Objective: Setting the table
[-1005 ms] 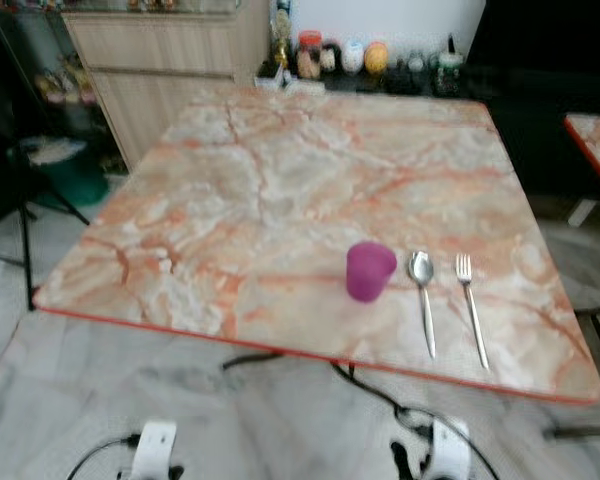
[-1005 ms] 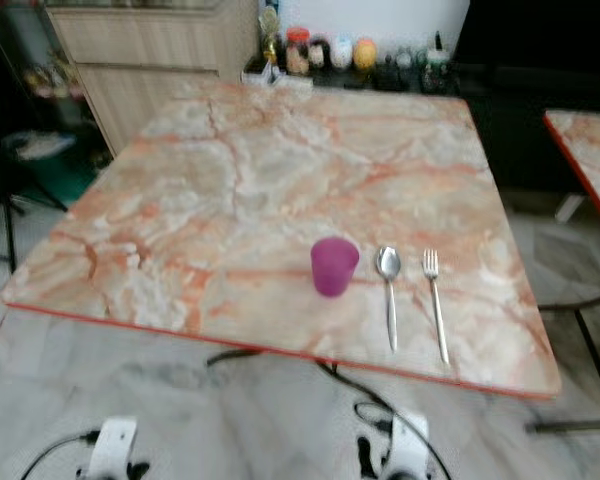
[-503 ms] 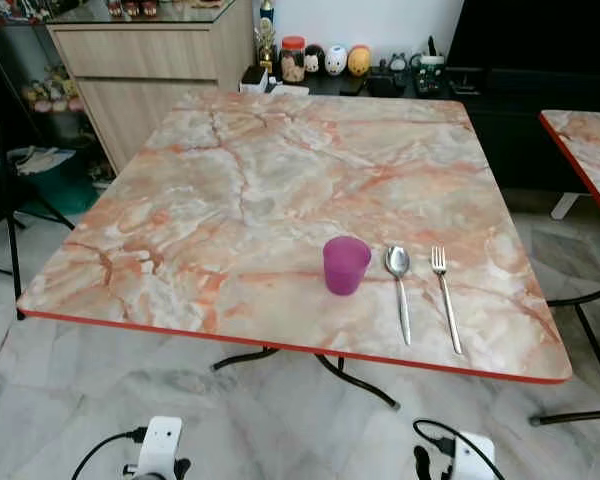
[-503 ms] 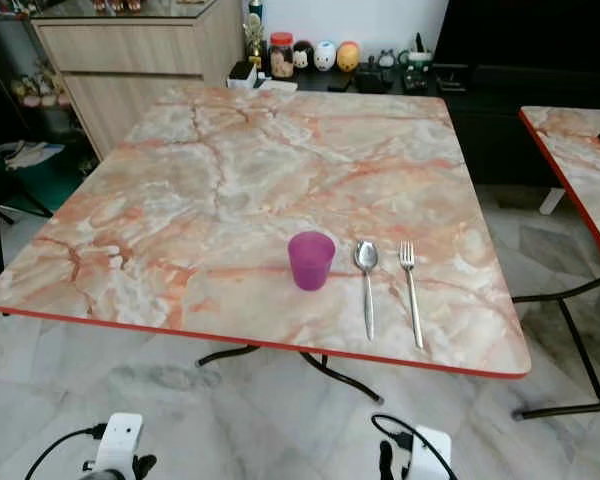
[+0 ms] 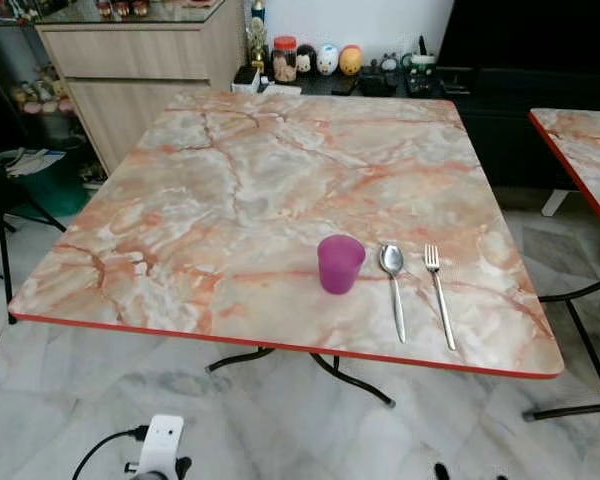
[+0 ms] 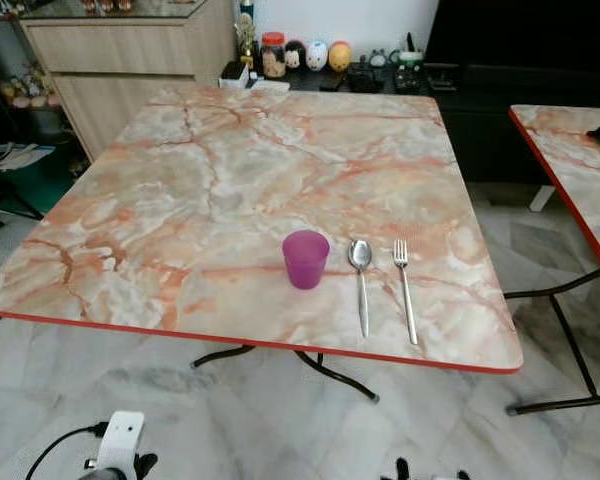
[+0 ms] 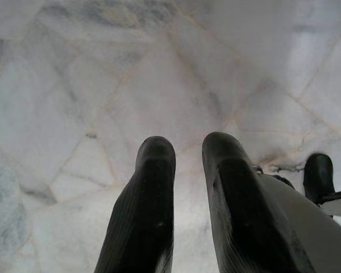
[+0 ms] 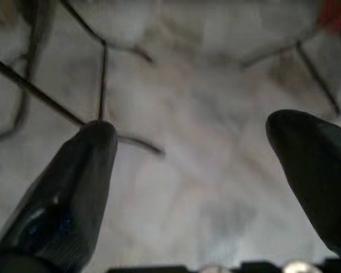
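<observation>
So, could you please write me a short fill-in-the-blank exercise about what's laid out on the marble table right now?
1. The cup on the marble table is ____ in colour.
2. Between the cup and the fork lies a ____.
3. The right gripper points at the floor with its fingers ____.
4. The fork's tines point ____ from the table's near red edge.

Missing words: purple; spoon; open; away

Tabletop mostly open.
Only cup, spoon, fork cluster near front-right edge; jars behind far edge.
</observation>
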### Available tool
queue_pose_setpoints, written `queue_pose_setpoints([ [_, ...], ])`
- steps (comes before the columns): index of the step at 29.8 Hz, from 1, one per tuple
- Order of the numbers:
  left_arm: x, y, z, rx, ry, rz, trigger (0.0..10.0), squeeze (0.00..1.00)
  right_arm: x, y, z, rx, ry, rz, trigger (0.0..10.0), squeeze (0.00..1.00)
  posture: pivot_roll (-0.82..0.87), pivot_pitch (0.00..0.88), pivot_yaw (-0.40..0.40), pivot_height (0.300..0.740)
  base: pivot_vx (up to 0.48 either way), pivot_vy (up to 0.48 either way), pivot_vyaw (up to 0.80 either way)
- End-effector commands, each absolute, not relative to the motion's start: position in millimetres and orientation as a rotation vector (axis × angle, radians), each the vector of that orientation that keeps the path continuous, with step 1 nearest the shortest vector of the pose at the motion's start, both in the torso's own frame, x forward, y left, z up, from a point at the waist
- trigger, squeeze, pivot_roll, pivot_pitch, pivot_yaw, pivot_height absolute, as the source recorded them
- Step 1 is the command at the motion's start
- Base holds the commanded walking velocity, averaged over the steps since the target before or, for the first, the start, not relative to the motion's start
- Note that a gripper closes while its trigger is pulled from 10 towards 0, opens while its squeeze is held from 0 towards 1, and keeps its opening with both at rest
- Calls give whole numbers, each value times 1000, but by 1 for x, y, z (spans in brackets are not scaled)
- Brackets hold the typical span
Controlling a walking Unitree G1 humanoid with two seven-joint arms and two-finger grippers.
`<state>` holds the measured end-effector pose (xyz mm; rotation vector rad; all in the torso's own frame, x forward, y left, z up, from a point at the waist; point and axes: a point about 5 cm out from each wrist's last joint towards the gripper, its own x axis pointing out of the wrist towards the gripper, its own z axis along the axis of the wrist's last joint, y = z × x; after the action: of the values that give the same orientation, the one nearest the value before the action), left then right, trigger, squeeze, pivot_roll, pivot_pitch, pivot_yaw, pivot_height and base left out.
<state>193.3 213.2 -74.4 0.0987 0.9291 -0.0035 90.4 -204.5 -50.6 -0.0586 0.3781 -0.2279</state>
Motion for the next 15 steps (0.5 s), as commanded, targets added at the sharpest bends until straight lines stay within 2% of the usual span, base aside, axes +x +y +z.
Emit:
queue_pose_setpoints([
  [1,190,213,-76,105,944,-12,10000,0,97,-199,-39,-74,310,-194,10000,0,-32,0,8,740,0,0,0],
  [3,190,213,-76,106,944,-12,10000,0,100,-197,-27,-80,260,-198,10000,0,-32,0,8,740,0,0,0],
  [6,191,213,-76,108,942,-10,10000,0,126,-204,18,-89,104,-252,10000,0,-39,0,9,740,0,0,0],
  [10,191,213,-76,110,942,-12,10000,0,147,-210,41,-87,32,-284,10000,0,-42,0,8,740,0,0,0],
  [15,192,211,-76,103,938,-10,10000,0,210,-226,74,-126,-61,-282,10000,0,-41,0,13,740,0,0,0],
])
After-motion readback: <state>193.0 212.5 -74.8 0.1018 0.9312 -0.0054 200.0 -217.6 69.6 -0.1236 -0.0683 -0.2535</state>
